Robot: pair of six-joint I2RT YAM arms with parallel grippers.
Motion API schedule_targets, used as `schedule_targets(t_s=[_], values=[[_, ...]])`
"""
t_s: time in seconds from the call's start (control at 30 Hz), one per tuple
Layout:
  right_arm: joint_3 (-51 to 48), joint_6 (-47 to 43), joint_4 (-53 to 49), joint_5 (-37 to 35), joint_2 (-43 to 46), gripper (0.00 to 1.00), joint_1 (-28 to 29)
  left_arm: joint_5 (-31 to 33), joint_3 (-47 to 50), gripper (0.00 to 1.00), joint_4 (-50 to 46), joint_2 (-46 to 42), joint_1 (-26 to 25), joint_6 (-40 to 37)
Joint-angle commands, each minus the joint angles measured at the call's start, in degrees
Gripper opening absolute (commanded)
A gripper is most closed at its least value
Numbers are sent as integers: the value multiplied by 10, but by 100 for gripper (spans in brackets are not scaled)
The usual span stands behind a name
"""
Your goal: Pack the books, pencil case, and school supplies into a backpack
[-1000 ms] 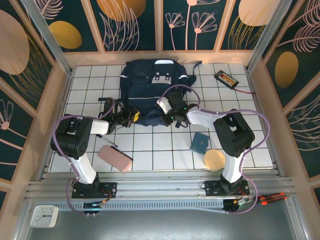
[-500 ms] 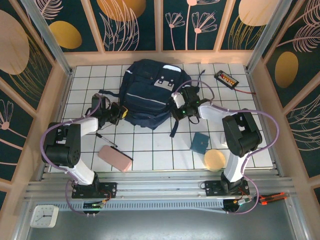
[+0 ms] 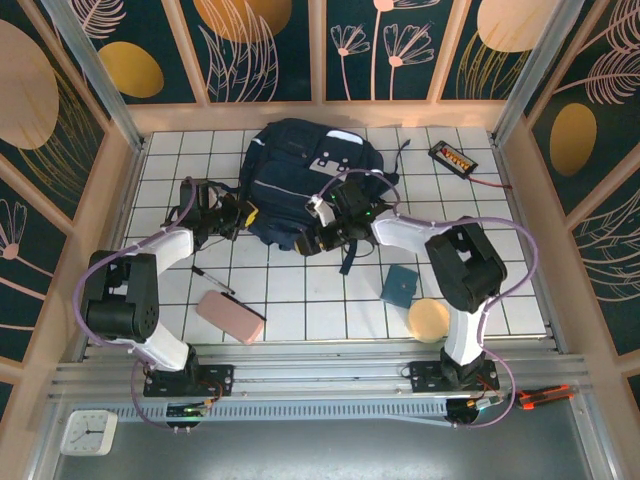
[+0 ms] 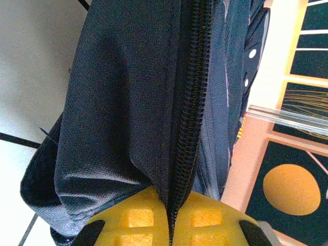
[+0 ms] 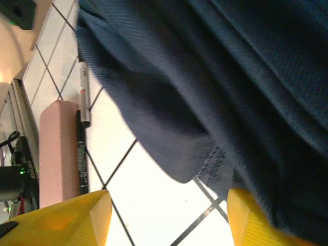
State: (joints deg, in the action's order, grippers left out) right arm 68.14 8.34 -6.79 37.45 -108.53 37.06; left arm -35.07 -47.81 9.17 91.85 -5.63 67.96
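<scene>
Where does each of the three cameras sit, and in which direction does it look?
Top external: fixed above and behind the arms, looking down on the table and backpack; left arm and right arm show.
Left wrist: on the left arm, looking along the left fingers, shut on the backpack's zipper seam.
Right wrist: on the right arm, looking low across the tiles past the open right fingers at the backpack's edge and pencil case.
Shared: the top and right wrist views both show the pencil case and backpack.
</scene>
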Motion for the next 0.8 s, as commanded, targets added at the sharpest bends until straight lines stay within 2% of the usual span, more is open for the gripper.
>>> schedule_targets(t_s=[0.0,0.23,0.37,0.5,0.7,0.77], values=[[30,24,20,-2,-31,63,-11,-32,-15,0,29,-15,0,19],[60,21,-5,-26,-56,68,-28,-39,-11,0,40,-14,0,30],[48,38,16,-28,-49,71,-40,-40,-14,0,44,-12,0,34],[27,90,77,-7,-40,73,-53,-44,-11,0,48,-11,0,38],[-28,216,235,14,-25,73,-74,-48,-9,0,54,-8,-3,44],[-36,229,257,13,-28,73,-74,-49,-9,0,56,-6,-6,45]])
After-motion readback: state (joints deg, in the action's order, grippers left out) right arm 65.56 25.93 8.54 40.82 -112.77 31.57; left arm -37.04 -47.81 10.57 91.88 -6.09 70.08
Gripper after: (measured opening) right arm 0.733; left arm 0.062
